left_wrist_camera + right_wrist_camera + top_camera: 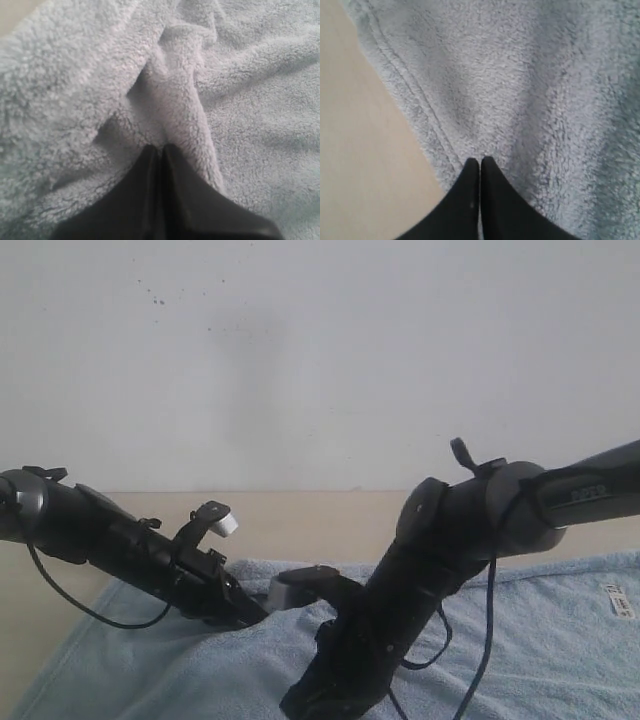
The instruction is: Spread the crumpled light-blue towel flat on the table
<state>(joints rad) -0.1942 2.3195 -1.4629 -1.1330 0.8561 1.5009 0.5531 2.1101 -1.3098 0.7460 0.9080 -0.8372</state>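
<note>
The towel lies on the table, 4 to 8 o'clock in the exterior view. It should handle soft, light and limp. The left gripper is clenched on a raised fold. The right gripper is clenched at the hem, pinch unconfirmed. Best grasp: the hem.

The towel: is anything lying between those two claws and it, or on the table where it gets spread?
Nothing visible stands in the way. Both grippers are closed right at the towel: the left gripper at a raised fold, the right gripper by the hemmed edge. No other object shows on the table around it.
</note>
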